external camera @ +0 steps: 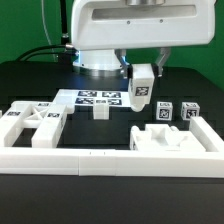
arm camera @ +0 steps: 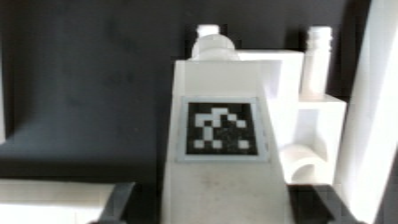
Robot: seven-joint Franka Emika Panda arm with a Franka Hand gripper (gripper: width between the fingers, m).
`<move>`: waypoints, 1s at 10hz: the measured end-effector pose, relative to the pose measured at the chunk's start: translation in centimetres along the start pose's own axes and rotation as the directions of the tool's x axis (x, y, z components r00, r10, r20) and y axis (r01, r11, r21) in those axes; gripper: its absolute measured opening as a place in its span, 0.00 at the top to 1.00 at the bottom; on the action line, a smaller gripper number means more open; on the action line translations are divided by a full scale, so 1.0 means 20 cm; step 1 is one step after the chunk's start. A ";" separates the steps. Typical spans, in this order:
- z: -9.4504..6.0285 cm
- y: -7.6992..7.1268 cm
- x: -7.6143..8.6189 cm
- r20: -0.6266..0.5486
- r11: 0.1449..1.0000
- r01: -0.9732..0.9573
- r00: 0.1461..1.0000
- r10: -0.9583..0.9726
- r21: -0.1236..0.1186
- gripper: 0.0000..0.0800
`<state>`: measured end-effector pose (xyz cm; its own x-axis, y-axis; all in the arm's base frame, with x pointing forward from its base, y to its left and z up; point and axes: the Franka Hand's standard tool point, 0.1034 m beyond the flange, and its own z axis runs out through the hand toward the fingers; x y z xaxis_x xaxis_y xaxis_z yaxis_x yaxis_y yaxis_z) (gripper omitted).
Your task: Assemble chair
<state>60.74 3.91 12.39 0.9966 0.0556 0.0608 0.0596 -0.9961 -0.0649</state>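
My gripper (external camera: pixel 141 78) is shut on a short white chair post (external camera: pixel 140 94) with a black-and-white tag, held upright above the table. In the wrist view the post (arm camera: pixel 221 110) fills the middle between my dark fingers (arm camera: pixel 125 203), its tag facing the camera. Below and beyond it lies a white chair part (arm camera: pixel 285 70) with a round peg and a thin upright. In the exterior view this blocky part (external camera: pixel 163 140) sits at the front right. A framed panel (external camera: pixel 30 125) lies at the left. Two small tagged blocks (external camera: pixel 163 112) stand at the right.
The marker board (external camera: pixel 100 98) lies flat behind the middle, with a small white block (external camera: pixel 99 113) in front of it. A long low white border rail (external camera: pixel 100 160) runs along the front and turns up the exterior view's right side (external camera: pixel 207 135). The table is black.
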 end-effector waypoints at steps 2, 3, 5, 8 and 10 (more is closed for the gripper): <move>0.02 0.03 0.02 -0.139 1.000 0.006 0.990 -0.009 -0.019 0.64; 0.02 0.03 0.02 -0.205 1.000 0.008 0.979 -0.014 -0.030 0.64; 0.03 -0.07 0.02 -0.212 0.999 0.026 0.977 -0.034 -0.040 0.64; 0.03 -0.22 0.13 -0.218 0.994 0.096 0.970 -0.103 -0.045 0.64; 0.04 -0.21 0.12 -0.245 0.995 0.087 0.965 -0.095 -0.043 0.64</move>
<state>63.00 8.21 12.02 0.9420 0.1320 0.3085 0.1440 -0.9894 -0.0162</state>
